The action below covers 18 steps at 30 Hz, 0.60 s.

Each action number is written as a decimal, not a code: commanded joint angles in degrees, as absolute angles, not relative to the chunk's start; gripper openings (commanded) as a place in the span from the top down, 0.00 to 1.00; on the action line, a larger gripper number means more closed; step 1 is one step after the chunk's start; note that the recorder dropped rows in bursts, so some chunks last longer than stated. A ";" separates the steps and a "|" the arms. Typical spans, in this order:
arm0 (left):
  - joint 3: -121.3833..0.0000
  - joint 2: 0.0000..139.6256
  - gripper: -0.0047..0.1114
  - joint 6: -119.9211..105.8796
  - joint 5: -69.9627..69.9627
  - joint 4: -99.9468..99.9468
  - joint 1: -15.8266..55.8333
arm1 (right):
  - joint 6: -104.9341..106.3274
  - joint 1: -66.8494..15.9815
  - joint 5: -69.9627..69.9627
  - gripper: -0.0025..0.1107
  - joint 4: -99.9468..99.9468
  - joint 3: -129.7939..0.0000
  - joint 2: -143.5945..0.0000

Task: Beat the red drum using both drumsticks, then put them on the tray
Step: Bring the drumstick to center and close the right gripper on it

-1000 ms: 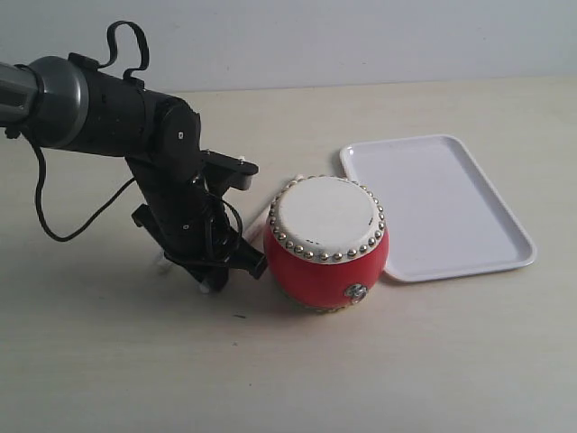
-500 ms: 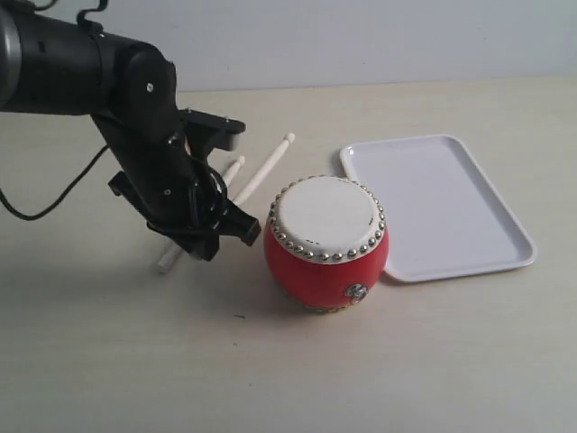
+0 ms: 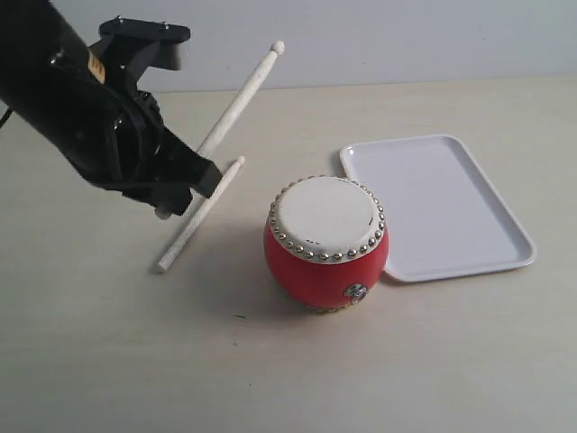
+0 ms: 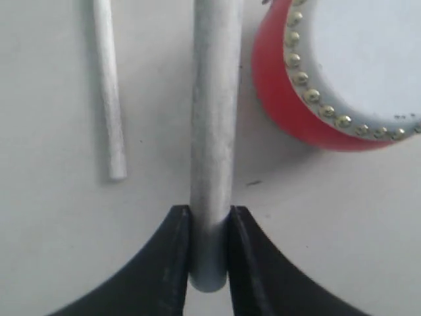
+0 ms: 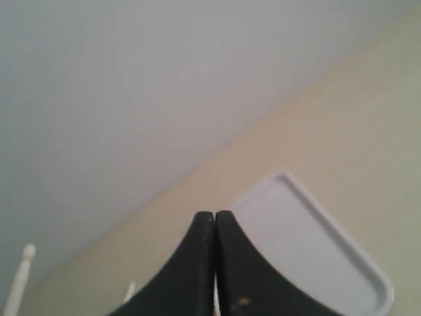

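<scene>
The red drum (image 3: 326, 244) stands upright in the middle of the table, its white skin facing up. My left gripper (image 4: 210, 214) is shut on the butt end of one drumstick (image 3: 236, 99), held in the air to the left of the drum with its tip slanting up and to the right. A second drumstick (image 3: 200, 215) lies flat on the table below it, left of the drum (image 4: 342, 59). The white tray (image 3: 433, 203) lies just right of the drum with nothing on it. My right gripper (image 5: 214, 214) is shut on nothing, above the table short of the tray (image 5: 309, 243), and out of the exterior view.
The pale table (image 3: 288, 370) runs wide in front of the drum. The black left arm (image 3: 81, 117) fills the upper left of the exterior view. A plain wall (image 3: 406, 36) backs the table.
The left arm has risen and swung up to the left, lifting one drumstick off the table. The other drumstick stays lying there. Drum and tray have not moved.
</scene>
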State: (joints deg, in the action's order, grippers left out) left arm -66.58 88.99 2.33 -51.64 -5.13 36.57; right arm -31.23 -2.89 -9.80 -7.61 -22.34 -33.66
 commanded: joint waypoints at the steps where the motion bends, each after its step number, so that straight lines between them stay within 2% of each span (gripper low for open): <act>1: -58.78 83.64 0.96 -1.51 -48.13 -11.90 36.48 | -12.96 -12.42 -16.14 0.98 -25.14 -26.06 -46.67; 4: -52.68 79.70 0.96 -4.78 -44.43 -16.19 36.48 | 9.23 -18.54 -18.03 0.98 -44.09 -28.55 -54.47; 6: -48.10 75.76 0.96 -7.89 -42.97 -21.18 36.48 | 32.88 -23.13 -22.91 0.98 -63.92 -30.33 -59.62; 7: -45.74 73.00 0.96 -9.24 -42.97 -23.95 36.48 | 46.20 -24.57 -29.56 0.98 -76.00 -31.00 -62.20; 9: -42.62 67.76 0.96 -10.49 -42.26 -27.88 36.48 | 59.85 -24.71 -40.75 0.98 -90.51 -31.00 -66.17; 11: -40.26 62.81 0.96 -12.26 -40.83 -32.30 36.48 | 66.06 -24.71 -48.24 0.98 -99.31 -31.00 -70.22; 13: -38.59 59.17 0.96 -15.60 -40.12 -38.00 36.48 | 70.22 -24.71 -55.92 0.92 -99.95 -31.69 -73.93; 18: -33.95 57.46 0.96 -31.72 -40.12 -61.17 36.48 | 74.66 -24.71 -66.00 0.59 -99.95 -32.20 -78.70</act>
State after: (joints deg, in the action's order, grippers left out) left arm -35.48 57.97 -24.41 -41.02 -51.18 36.57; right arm 71.83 -24.56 -63.03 -99.28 -31.71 -78.09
